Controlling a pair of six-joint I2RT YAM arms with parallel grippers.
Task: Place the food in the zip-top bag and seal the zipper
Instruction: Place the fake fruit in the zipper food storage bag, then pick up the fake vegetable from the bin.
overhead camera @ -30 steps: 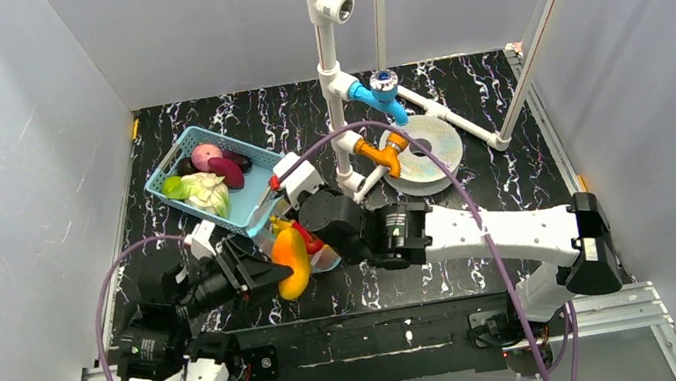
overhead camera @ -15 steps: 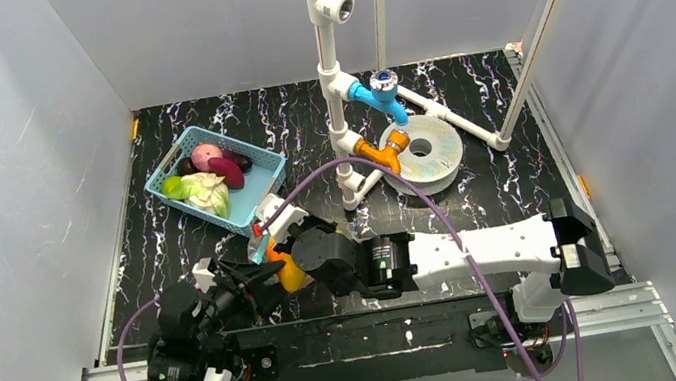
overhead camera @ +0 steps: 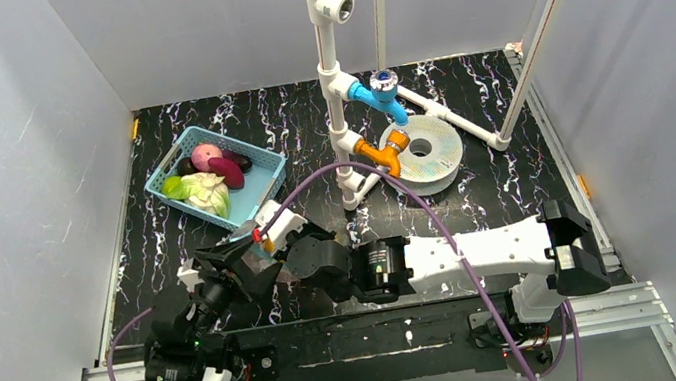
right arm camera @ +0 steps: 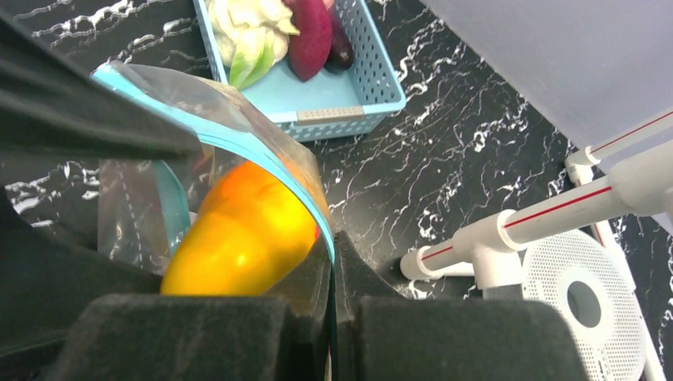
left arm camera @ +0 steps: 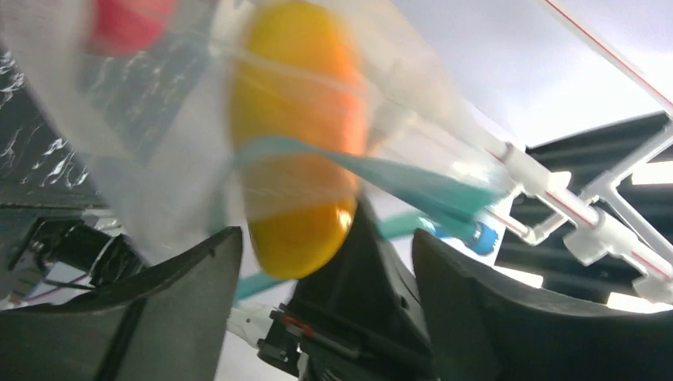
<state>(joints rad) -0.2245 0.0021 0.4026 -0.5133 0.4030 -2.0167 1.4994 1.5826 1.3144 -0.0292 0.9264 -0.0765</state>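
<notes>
Filling step, by the looks: yellow food (left arm camera: 298, 159) sits in the zip-top bag (right arm camera: 135, 214). The right end effector (right arm camera: 333, 262) is clenched on the zipper (right arm camera: 262, 155) and the left end effector (left arm camera: 325, 238) is released. Next probably means grabbing more from the basket (right arm camera: 385, 83).

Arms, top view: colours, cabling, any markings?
Both arms are alike, right arm and left arm: white link shells with black joint housings. A purple cable loops along each. Left claw and right claw are matte black and wedge-shaped. No markings legible.
</notes>
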